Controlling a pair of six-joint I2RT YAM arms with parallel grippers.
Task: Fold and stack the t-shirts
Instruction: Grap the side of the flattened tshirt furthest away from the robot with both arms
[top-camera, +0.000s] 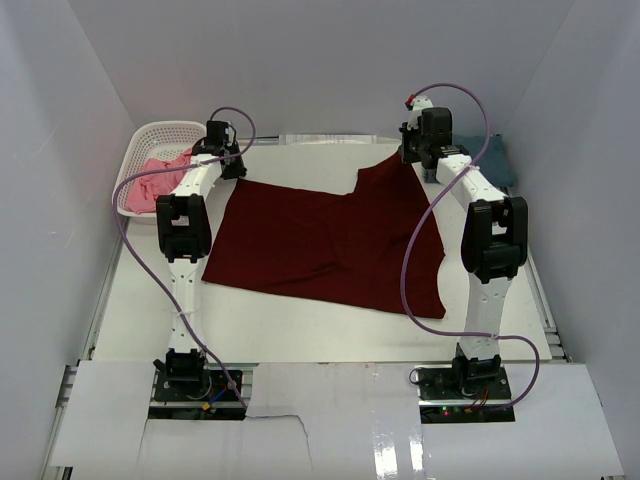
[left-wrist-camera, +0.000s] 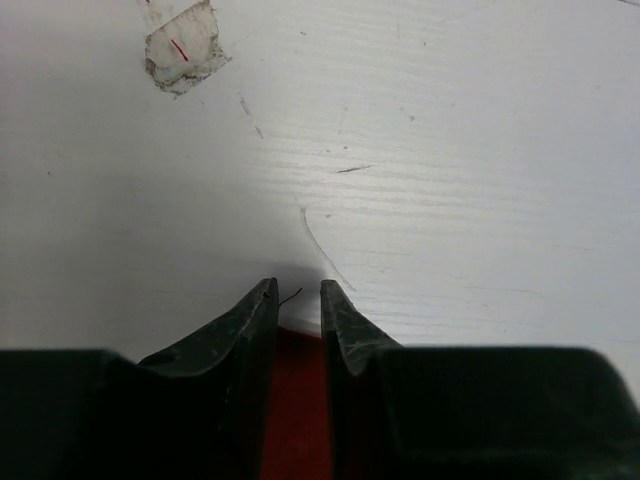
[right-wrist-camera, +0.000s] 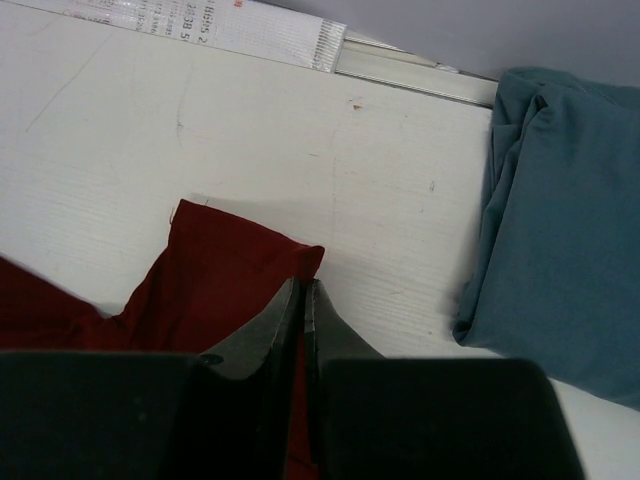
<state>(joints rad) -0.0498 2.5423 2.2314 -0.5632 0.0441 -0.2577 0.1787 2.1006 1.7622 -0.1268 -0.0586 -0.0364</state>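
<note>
"Maroon t-shirt (top-camera: 320, 245): location?" asks the senior inspector.

"Spread over the middle of the bench (top-camera: 300, 330); slate-blue t-shirt (right-wrist-camera: 560, 230) folded near its far right corner, not touching; pink t-shirt (top-camera: 160, 180) in the white basket (top-camera: 150, 132) off its far left corner. Right claw (right-wrist-camera: 302, 285) is clamped on the far right corner; left claw (left-wrist-camera: 298, 290) is at the far left corner, jaws narrowly apart, cloth showing between them only back from the tips."

"Hazards?"

"Left claw sits at the very hem; in my judgement it may close on too little cloth and drop that corner on lifting, skewing the fold; the right corner could drag onto the blue shirt."

"Markings?"

"White printed strip (right-wrist-camera: 200, 25) beyond the right corner; digits present, too blurred to read; no brand seen on any shirt."
</note>
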